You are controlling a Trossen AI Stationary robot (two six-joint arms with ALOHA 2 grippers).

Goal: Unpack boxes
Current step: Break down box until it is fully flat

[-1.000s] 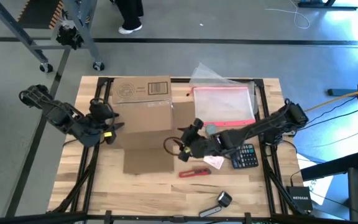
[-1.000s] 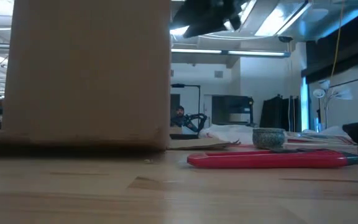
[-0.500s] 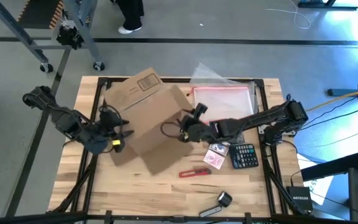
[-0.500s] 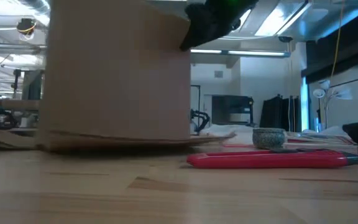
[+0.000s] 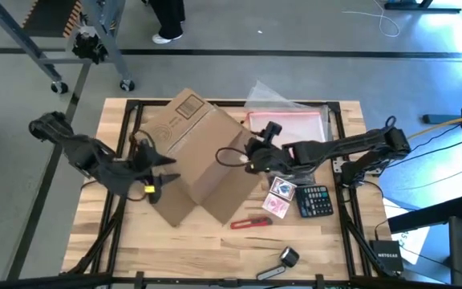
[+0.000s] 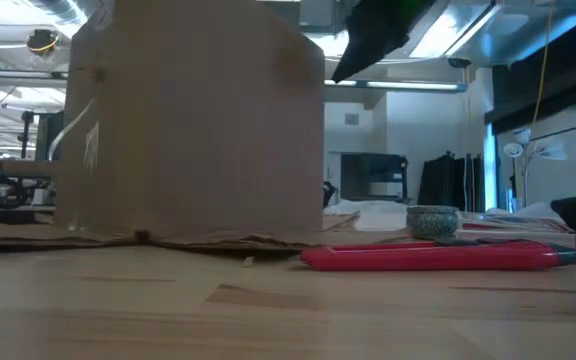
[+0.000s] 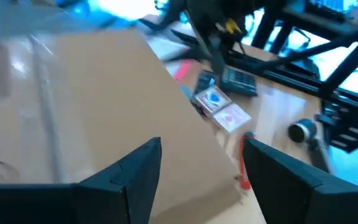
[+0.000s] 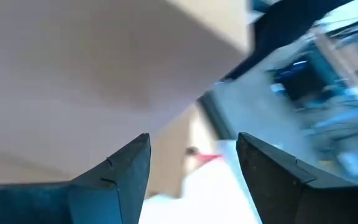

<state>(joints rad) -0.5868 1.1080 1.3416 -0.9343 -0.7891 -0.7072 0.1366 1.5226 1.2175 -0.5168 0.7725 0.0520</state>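
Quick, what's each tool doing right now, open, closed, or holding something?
Left tool: open, empty, at the cardboard box, on its left side.
Right tool: open, empty, at the box's right side.

The box (image 5: 199,164) at the frame's centre is plain brown corrugated cardboard, matt, with a printed panel (image 5: 188,107) on its upper face. The bench (image 5: 215,253) is pale wood with visible grain and a soft satin sheen, framed by dark metal rails (image 5: 111,233). In the upper right lies a clear, glossy plastic pouch (image 5: 287,132) with a pink-red edge. Lower centre, the red cutter (image 5: 251,223) looks like smooth plastic. The calculator (image 5: 316,201) at right is dark matt plastic, beside glossy printed cards (image 5: 279,189). Both pincers' fingers (image 7: 120,183) are matt black.
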